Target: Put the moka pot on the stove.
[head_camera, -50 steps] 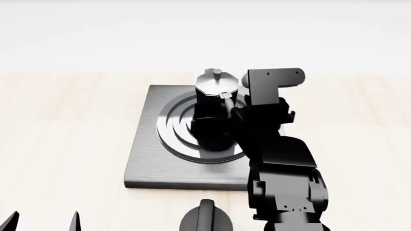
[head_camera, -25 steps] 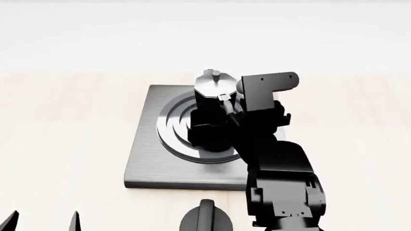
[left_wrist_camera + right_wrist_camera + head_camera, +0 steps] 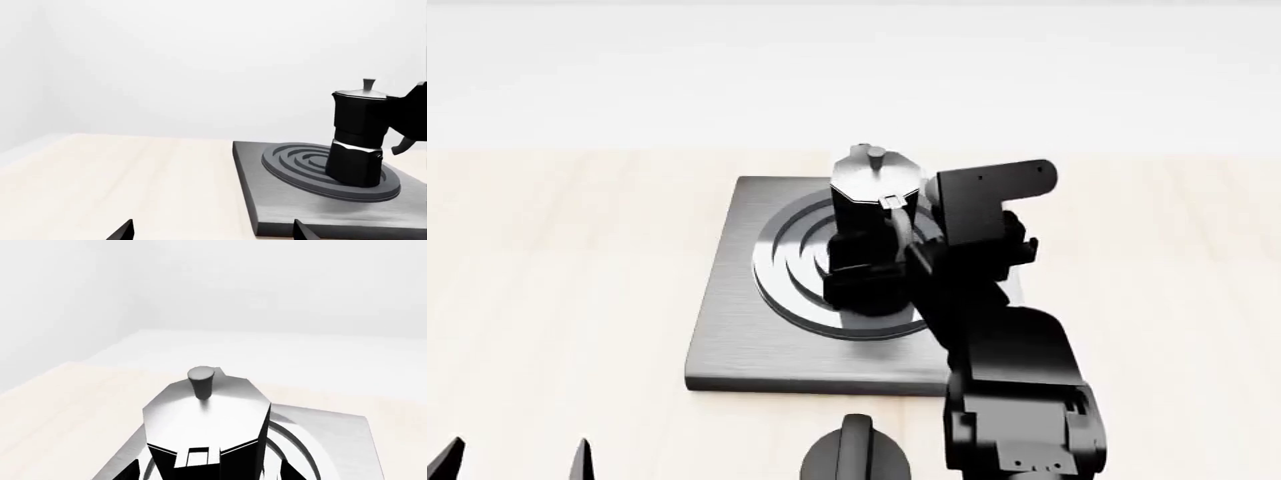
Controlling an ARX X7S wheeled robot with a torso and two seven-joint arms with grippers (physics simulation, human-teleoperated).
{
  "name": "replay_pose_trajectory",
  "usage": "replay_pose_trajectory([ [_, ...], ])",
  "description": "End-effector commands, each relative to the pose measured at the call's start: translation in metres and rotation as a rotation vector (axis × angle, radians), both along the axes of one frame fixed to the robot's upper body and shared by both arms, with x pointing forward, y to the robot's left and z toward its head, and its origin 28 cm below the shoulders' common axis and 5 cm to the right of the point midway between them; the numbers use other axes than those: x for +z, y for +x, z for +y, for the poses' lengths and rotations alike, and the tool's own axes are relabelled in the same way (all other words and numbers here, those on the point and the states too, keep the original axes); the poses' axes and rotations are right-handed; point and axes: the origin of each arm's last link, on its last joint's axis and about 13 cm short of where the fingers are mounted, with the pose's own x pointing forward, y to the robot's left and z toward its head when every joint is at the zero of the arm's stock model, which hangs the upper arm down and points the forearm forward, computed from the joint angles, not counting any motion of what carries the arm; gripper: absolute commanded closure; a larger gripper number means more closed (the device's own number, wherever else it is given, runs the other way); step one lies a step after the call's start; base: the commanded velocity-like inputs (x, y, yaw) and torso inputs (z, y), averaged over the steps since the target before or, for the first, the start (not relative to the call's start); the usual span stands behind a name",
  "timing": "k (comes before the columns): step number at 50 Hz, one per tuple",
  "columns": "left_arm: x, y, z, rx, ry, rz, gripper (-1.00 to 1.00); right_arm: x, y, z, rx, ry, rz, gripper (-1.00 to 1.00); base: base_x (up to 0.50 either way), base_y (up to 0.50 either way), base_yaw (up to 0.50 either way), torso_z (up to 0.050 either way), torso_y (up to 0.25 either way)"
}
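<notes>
The table [image 3: 561, 300] carries the stove [image 3: 727, 340], and the pot [image 3: 868, 215] stands upright on its rings. The right gripper [image 3: 910, 250] sits at the pot's handle; whether it grips cannot be told. The left gripper's [image 3: 210, 231] 2 fingertips are spread wide. A knob [image 3: 857, 455] lies near the stove's front edge.

The moka pot [image 3: 868, 235] is glossy black with a silvery satin lid, the stove [image 3: 741, 300] brushed grey metal with smooth raised rings, the bench [image 3: 561, 300] pale matt wood grain, the right arm [image 3: 1008, 370] matt black
</notes>
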Motion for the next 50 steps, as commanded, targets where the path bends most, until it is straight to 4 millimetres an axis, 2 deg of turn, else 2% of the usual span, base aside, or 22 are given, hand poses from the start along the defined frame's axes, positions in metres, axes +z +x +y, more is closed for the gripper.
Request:
replay_pose_trajectory([
  [1,0.001,-0.001,0.000,-0.003,0.002,-0.003,-1.00,-0.005,-0.002,-0.002,0.016,0.006,-0.037,-1.00,0.00,0.00,0.00,0.000,0.000],
  [10,0.002,-0.002,0.000,-0.004,0.004,-0.006,-1.00,-0.007,-0.004,-0.007,-0.008,0.007,-0.071,-1.00,0.00,0.00,0.00,0.000,0.000],
  [27,0.002,0.000,-0.001,-0.005,0.006,-0.006,-1.00,0.002,-0.030,-0.010,-0.016,0.024,-0.137,-1.00,0.00,0.00,0.00,0.000,0.000],
  [50,0.004,-0.003,0.000,-0.006,0.004,-0.014,-1.00,0.012,-0.054,-0.013,-0.021,0.059,-0.222,-1.00,0.00,0.00,0.00,0.000,0.000],
])
